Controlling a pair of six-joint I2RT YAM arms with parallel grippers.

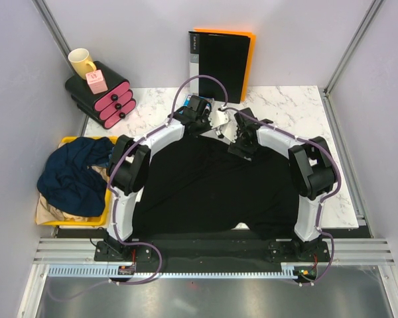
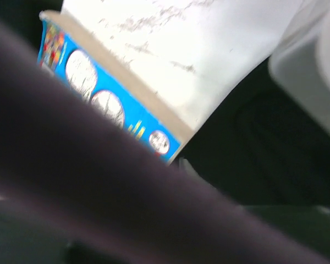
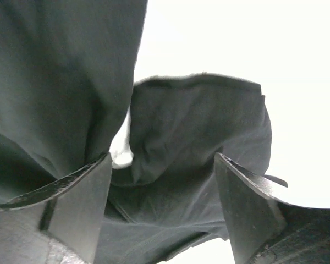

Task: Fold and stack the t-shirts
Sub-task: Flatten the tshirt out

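A black t-shirt (image 1: 205, 185) lies spread over the marble table (image 1: 298, 106), between the two arms. My right gripper (image 1: 237, 142) is over its far edge. In the right wrist view it is open (image 3: 162, 159), and its fingers (image 3: 82, 203) straddle a bunched fold of the black cloth (image 3: 198, 126) without closing on it. My left gripper (image 1: 209, 119) is at the shirt's far edge near the collar. In the left wrist view a blurred dark cable (image 2: 99, 181) hides its fingers. A navy t-shirt (image 1: 73, 172) lies heaped on a tan one (image 1: 53, 212) in the yellow bin (image 1: 69, 140).
A black binder with an orange back (image 1: 219, 63) leans on the rear wall. Black-and-pink drawers (image 1: 103, 99) with a yellow mug (image 1: 81, 63) and a pink box (image 1: 96, 82) on top stand back left. A blue printed strip (image 2: 99, 99) edges the white surface in the left wrist view.
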